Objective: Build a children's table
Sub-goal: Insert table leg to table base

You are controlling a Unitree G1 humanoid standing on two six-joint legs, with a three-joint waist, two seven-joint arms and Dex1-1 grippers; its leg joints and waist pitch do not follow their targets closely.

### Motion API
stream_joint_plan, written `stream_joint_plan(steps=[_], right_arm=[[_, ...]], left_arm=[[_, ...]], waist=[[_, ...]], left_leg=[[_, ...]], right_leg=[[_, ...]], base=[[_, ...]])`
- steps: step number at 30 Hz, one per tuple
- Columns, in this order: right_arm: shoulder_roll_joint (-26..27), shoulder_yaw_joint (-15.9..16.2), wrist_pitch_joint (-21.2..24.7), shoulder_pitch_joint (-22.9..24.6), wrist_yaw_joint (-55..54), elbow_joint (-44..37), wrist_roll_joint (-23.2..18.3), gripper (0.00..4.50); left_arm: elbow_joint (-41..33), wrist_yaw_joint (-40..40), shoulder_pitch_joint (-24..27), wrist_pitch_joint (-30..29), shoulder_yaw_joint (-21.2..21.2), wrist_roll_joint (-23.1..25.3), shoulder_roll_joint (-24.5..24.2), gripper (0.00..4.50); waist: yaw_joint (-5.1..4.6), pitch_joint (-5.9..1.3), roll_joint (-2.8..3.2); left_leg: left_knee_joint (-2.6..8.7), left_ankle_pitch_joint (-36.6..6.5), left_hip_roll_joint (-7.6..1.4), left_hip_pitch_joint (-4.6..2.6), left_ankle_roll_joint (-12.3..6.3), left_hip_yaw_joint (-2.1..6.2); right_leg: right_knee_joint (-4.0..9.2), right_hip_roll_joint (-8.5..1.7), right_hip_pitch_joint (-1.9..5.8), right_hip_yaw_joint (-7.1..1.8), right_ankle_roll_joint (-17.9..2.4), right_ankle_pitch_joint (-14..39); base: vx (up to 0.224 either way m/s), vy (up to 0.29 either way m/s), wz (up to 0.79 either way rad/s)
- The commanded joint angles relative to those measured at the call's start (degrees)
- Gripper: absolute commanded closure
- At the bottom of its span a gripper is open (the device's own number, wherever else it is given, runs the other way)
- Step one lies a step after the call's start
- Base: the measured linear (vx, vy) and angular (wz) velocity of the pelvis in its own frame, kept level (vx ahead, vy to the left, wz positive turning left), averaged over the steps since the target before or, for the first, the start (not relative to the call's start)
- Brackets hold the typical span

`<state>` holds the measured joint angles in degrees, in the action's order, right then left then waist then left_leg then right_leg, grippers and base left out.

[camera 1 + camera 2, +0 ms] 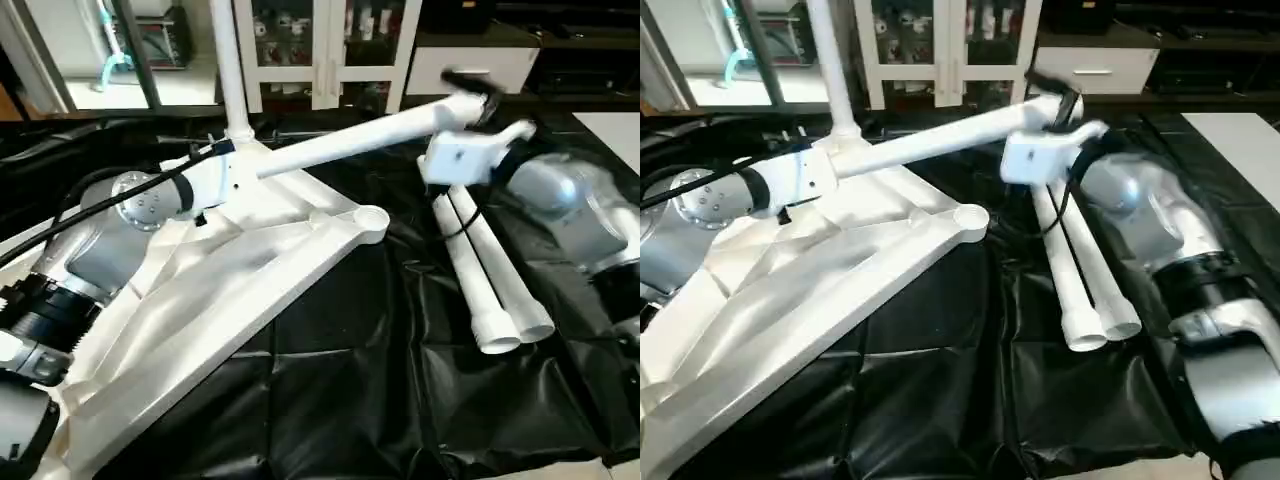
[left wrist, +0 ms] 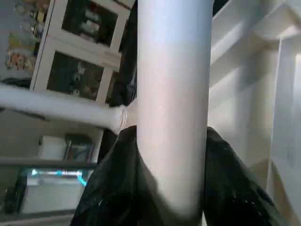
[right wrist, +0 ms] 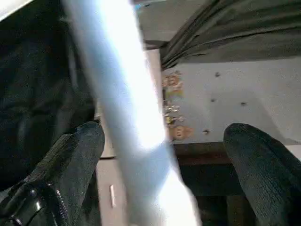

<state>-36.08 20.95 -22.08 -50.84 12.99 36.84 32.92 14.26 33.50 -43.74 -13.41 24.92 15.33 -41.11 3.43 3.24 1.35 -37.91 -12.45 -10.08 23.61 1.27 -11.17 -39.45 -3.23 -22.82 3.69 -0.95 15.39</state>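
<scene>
1. Tabletop [image 1: 230, 290] lies underside up on black sheet [image 1: 400, 400]; two spare legs [image 1: 490, 290] beside it.
2. Left gripper [image 2: 171, 188] clamps the slanting leg [image 1: 360, 140]: light, stiff, slippery; hold near its socket end.
3. Right gripper [image 3: 164, 165] straddles its far end, fingers spread.
4. One leg [image 1: 228, 60] stands socketed.

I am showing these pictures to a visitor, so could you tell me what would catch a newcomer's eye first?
First, the long white leg held slantwise above the black sheet, the left pincer clamped around it and the right pincer open about its far end. Beneath it lies the white tabletop, ribbed underside up, one leg standing upright in its far corner socket. Two spare legs lie side by side on the right.
</scene>
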Motion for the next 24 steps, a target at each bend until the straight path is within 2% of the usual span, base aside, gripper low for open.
stream_joint_plan(steps=[1,5,6,11,12,16,19,24], right_arm=[[0.3,0.6,-1.1,-1.2,0.6,1.0,0.6,0.0],[0.8,1.9,-1.5,-2.4,-2.4,3.9,3.2,0.0],[0.8,2.3,-1.2,-3.0,-3.5,4.6,4.2,0.0],[1.7,3.6,-0.5,-5.5,-5.2,8.9,6.8,0.0],[1.9,3.6,-0.7,-5.5,-4.9,9.3,6.6,0.0],[2.6,4.1,-0.7,-5.9,-5.1,11.0,6.9,0.0],[3.4,4.8,0.0,-6.5,-6.1,13.4,8.0,0.37],[4.0,5.2,-0.2,-6.6,-6.1,15.1,8.3,0.37]], left_arm=[[0.5,0.3,-1.9,1.1,-1.0,0.6,0.2,3.09],[0.7,0.6,-1.6,1.9,-1.4,1.3,0.2,3.09],[0.4,0.7,-1.5,1.8,-1.4,1.4,0.2,3.09],[-0.9,1.7,-1.2,1.6,-1.6,2.0,0.4,3.09],[-1.1,1.8,-1.1,1.6,-1.7,2.0,0.4,3.09],[-1.7,2.2,-1.0,1.3,-2.0,2.1,0.6,3.09],[-2.4,2.7,-0.7,0.5,-2.4,1.8,1.0,3.09],[-2.1,2.4,-0.8,-0.1,-2.9,2.2,1.4,3.09]], waist=[[-0.39,-5.24,-0.56],[-0.73,-5.19,-0.28],[-0.69,-5.19,0.02],[-0.82,-5.15,-0.13],[-0.9,-5.14,-0.32],[-0.84,-5.2,-0.21],[-0.8,-5.23,-0.26],[-0.86,-5.2,-0.19]], left_leg=[[2.91,8.0,-3.03,-1.43,-5.39,1.76],[2.81,8.8,-3.04,-1.51,-5.94,1.74],[2.79,9.0,-3.07,-1.57,-5.86,1.79],[2.8,8.5,-3.15,-1.71,-5.55,1.69],[2.82,8.1,-3.12,-1.65,-5.5,1.65],[2.75,8.3,-3.25,-1.67,-5.66,1.69],[2.66,9.2,-3.2,-1.6,-5.82,1.65],[2.64,8.7,-3.2,-1.54,-5.77,1.67]], right_leg=[[2.57,-4.57,3.95,-3.46,-16.4,-22.5],[2.62,-4.48,3.74,-3.34,-16.6,-22.0],[2.6,-4.52,3.67,-3.33,-16.7,-21.9],[2.64,-4.52,3.59,-3.4,-17.0,-21.3],[2.7,-4.57,3.65,-3.4,-17.1,-21.0],[2.57,-4.65,3.58,-3.39,-16.9,-21.4],[2.51,-4.63,3.51,-3.36,-17.2,-21.9],[2.5,-4.6,3.46,-3.35,-16.8,-21.5]], base=[[0.0,0.0,0.0],[0.0,0.0,0.0],[0.0,0.0,0.0],[0.0,0.0,0.0],[0.0,0.0,0.0],[0.0,0.0,0.0],[0.0,0.0,0.0],[0.0,0.0,0.0]])
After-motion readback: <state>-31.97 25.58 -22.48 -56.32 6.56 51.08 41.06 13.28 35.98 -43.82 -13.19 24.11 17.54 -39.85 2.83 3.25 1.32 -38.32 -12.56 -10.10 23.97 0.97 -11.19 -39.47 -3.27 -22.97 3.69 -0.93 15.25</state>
